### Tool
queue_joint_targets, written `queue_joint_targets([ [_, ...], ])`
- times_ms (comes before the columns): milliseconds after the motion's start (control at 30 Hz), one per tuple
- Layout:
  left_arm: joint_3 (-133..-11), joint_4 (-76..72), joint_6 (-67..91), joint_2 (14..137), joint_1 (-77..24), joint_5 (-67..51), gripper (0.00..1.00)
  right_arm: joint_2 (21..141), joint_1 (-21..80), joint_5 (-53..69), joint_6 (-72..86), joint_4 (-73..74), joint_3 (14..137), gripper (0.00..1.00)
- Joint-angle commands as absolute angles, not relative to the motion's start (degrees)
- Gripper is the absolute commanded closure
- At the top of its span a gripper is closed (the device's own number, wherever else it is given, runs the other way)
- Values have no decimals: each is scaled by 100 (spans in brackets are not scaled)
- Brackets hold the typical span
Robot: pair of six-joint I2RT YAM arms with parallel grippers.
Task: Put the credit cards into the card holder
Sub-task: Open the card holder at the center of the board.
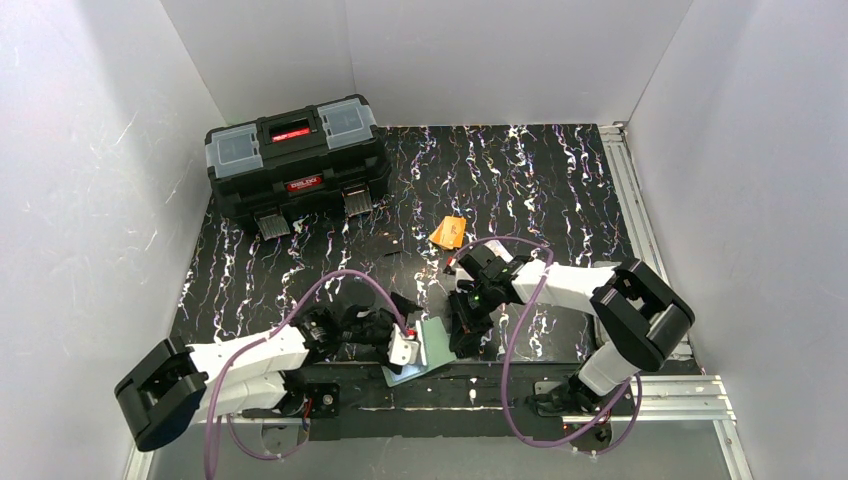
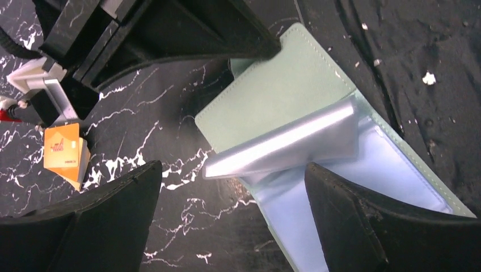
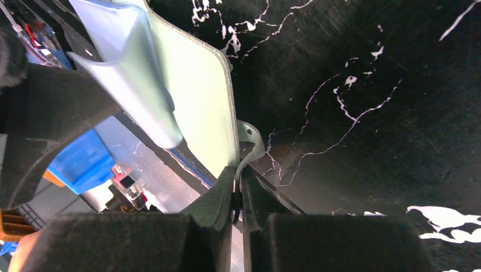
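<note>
A: Found the card holder [image 2: 272, 96] where?

B: Spotted it lying open at the near edge of the table [image 1: 560, 190], between the two claws, with the clear sleeve [image 2: 283, 144] lifted off the lining.

A: Read the right claw [image 3: 238, 170] how?

B: Judged it narrow, pinched on the green edge of the card holder. Probably gripped there to pin the cover open and stop any sliding during loading.

A: And the left claw [image 2: 232, 170]?

B: Saw it spread wide and holding nothing, hanging just above the open card holder, one finger over the lining and the other over bare table. Looked poised to steady or press the sleeve; could not tell which.

A: Noted the arm poses?

B: Saw the right arm with its elbow raised out to the side, forearm reaching inward, wrist bent down toward the near edge. Saw the left arm stretched low across the front.

A: Located the cards?

B: Found the orange card [image 1: 447, 232] loose on the table, well beyond the right arm and in no slot. Could not make out the white card for certain.
</note>
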State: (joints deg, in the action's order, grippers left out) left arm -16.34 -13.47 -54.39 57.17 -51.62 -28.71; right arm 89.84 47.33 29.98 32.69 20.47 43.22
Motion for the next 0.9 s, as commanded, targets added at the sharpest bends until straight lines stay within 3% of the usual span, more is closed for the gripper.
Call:
queue_joint_targets([
  [0,-1792,-1926,-5120,6008,-5401,-2732,4,8720,4772,2936,3359,1901,4266,88],
  [700,-1810,-3051,-5005,7147,-5779,-1999,7,8621,4923,3015,3533,1599,3980,86],
  [867,-1869,-2707,-5069,7194,-5848,-2140,8,8440,4922,2859,3499,1725,3958,78],
])
